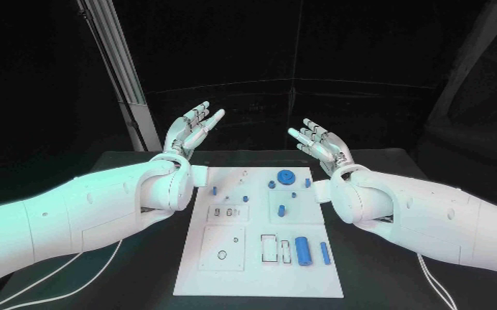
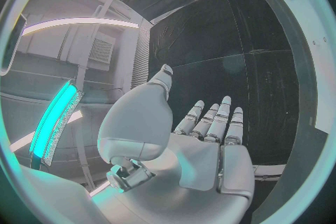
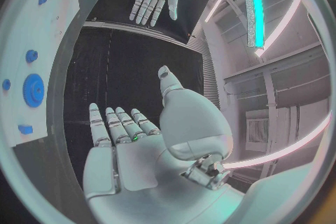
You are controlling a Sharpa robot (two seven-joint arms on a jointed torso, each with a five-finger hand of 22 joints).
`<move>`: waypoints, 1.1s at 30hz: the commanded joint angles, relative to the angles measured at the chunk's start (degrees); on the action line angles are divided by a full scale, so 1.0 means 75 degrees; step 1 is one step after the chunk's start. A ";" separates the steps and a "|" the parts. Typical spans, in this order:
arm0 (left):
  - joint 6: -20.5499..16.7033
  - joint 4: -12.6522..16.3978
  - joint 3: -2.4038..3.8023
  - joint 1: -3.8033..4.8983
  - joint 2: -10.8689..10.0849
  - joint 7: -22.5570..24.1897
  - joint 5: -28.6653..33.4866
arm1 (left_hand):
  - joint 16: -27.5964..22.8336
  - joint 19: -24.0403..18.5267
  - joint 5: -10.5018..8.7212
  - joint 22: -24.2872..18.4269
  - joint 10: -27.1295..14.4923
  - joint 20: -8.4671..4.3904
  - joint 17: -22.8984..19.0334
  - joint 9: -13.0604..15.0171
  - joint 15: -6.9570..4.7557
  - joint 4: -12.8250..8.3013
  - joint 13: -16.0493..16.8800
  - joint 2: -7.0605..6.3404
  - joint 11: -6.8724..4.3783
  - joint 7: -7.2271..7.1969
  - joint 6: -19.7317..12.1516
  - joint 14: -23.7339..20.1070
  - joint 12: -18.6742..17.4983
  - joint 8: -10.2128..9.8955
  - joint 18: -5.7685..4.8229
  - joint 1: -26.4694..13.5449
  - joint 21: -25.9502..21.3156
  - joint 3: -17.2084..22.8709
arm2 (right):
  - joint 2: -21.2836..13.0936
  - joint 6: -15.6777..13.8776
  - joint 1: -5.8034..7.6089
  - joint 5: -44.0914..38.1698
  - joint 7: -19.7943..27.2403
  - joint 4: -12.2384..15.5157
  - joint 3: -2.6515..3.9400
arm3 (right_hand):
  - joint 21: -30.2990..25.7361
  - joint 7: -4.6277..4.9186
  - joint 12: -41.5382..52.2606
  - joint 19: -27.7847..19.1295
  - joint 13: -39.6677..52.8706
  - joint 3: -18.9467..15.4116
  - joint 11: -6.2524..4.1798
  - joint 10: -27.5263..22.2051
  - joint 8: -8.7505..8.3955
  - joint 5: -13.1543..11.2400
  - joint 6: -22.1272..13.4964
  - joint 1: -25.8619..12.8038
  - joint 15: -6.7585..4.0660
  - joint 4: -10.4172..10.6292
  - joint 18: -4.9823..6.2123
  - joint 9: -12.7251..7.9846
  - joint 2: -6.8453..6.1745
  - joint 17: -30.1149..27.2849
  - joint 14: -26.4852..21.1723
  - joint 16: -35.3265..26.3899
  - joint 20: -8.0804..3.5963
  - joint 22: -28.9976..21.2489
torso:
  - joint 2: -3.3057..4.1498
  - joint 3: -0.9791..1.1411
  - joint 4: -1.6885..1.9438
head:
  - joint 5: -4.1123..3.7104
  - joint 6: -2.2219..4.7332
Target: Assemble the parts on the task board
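Meanwhile both hands, left (image 1: 192,129) and right (image 1: 320,142), hover spread and empty above the lengthwise task board (image 1: 233,260).

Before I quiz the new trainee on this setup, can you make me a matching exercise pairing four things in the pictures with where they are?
Things:
1. left hand
2. right hand
3. blue gear
4. large blue cylinder

Places:
A. lying on the near part of the task board
B. raised, open, beyond the board's far right corner
C. at the far end of the board
D. raised, open, beyond the board's far left corner

Pairs: 1-D, 2-B, 3-C, 4-A
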 commanded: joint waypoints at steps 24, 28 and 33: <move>0.1225 -0.0088 -0.0063 0.0077 -0.0304 0.1051 0.0343 | 0.0880 0.2774 0.0064 0.0549 0.2854 0.0120 0.0388 0.0174 0.0036 -0.0060 0.0248 0.0177 0.0308 0.1125 0.1651 0.2787 0.0554 0.0344 0.0201 0.0856 0.0992 0.0116 | -0.0004 0.1001 0.0174 -0.2676 -0.0090 -0.0793 -0.0103 | 0.1322 0.0907 0.0665 0.3524 0.0294 0.0513 0.0040 0.5333 0.0500 -0.0065 0.4855 0.1862 -0.0143 -0.1464 0.0902 0.0336 0.0362 0.0309 0.5535 0.0770 0.0097 0.0519 | 0.0069 0.0001 -0.0053 | -0.0004 -0.0175; 0.1347 0.0101 -0.0064 0.0078 -0.0519 0.1042 0.0053 | 0.1143 0.4045 0.0055 0.0757 0.4218 0.0088 0.0457 0.0254 -0.0175 -0.0187 0.0329 0.0162 0.0168 0.1073 0.2590 0.3527 0.0857 0.0525 0.0428 0.0994 0.1508 0.0048 | -0.0087 0.1013 0.0182 -0.3225 -0.0172 -0.0762 -0.0084 | 0.1580 0.0825 0.0700 0.4012 0.0291 0.0634 -0.0106 0.5882 0.0576 -0.0102 0.5733 0.1874 -0.0339 -0.1691 0.0948 0.0377 0.0385 0.0315 0.6236 0.0856 -0.0036 0.0574 | 0.0135 0.0009 -0.0076 | -0.0006 -0.0162; 0.1470 0.0478 -0.0066 0.0078 -0.0766 0.0965 -0.0068 | 0.1275 0.4638 0.0053 0.0766 0.4913 0.0054 0.0464 0.0332 -0.0376 -0.0376 0.0317 0.0202 -0.0022 0.0940 0.3887 0.4187 0.1008 0.0733 0.0560 0.1160 0.1673 -0.0013 | -0.0164 0.1173 0.0209 -0.4500 -0.0539 -0.0757 0.0122 | 0.1941 0.0732 0.0616 0.4586 0.0280 0.0781 -0.0258 0.6407 0.0557 -0.0035 0.6100 0.1769 -0.0587 -0.1979 0.0938 0.0363 0.0380 0.0329 0.7014 0.0915 -0.0308 0.0683 | 0.0289 -0.0004 -0.0053 | -0.0052 -0.0119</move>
